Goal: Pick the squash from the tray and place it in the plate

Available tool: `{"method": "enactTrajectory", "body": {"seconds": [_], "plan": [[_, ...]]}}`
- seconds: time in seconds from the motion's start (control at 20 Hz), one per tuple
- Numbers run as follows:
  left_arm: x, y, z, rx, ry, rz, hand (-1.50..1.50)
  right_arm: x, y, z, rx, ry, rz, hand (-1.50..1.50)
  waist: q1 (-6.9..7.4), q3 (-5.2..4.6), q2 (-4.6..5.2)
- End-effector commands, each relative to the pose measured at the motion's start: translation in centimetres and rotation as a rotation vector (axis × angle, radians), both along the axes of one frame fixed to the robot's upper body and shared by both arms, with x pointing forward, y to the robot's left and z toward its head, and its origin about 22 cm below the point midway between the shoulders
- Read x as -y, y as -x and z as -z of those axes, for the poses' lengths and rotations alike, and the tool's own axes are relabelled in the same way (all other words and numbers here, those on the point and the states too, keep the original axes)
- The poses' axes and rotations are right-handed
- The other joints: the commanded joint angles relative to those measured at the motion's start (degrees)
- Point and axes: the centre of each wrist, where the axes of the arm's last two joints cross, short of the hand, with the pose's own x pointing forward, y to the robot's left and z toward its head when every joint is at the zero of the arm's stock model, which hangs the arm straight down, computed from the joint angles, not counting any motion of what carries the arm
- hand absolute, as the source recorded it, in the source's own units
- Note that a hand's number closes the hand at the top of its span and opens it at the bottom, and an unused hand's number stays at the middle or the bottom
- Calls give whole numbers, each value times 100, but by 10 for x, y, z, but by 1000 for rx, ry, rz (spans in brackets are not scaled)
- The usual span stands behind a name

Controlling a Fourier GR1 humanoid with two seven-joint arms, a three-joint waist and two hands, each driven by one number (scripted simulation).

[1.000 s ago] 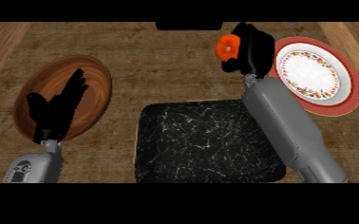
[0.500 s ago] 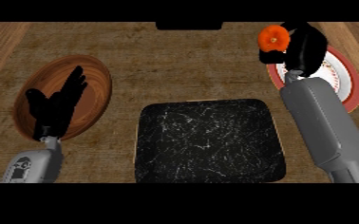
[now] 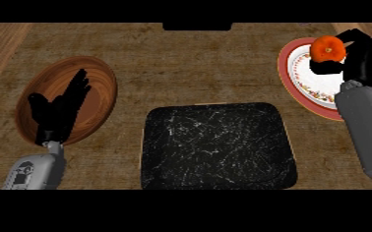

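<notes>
Squash (image 3: 327, 48), small, round and probably light and stiff, hangs over the plate's (image 3: 301, 81) far edge, right hand (image 3: 347, 61) curled round it; left hand (image 3: 62, 105) rests spread.

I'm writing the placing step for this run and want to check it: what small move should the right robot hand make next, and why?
Probably lower and open. The right robot hand is curled round the orange squash, which already shows over the plate, while the black tray holds nothing visible. From this steep view I cannot tell whether the squash touches the plate, so a short descent before letting go seems safest.
</notes>
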Motion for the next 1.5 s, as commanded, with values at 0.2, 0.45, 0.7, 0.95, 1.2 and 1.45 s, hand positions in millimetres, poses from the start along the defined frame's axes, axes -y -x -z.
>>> {"method": "enactTrajectory", "body": {"seconds": [0.2,0.45,0.7,0.95,1.2,1.45], "plan": [[5,3,-2,-7,-11,32,0,55,5,14,-139,-215,-22,150,115,14,27],[18,10,-12,11,9,28,0,70,26,53,-207,-229,-143,-150,98,11,13],[6,-4,-13,-3,6,13,0,80,14,23,7,-115,-194,-150,61,8,19],[10,16,7,-20,16,-9,0,68,7,1,292,-217,-402,-150,-29,7,-41],[1,6,-7,-3,3,-16,0,49,2,-7,346,-456,-360,-150,-109,-7,-56],[4,16,2,-7,-7,-18,0,79,14,-5,307,-712,-405,-150,-54,-1,-35]]}}
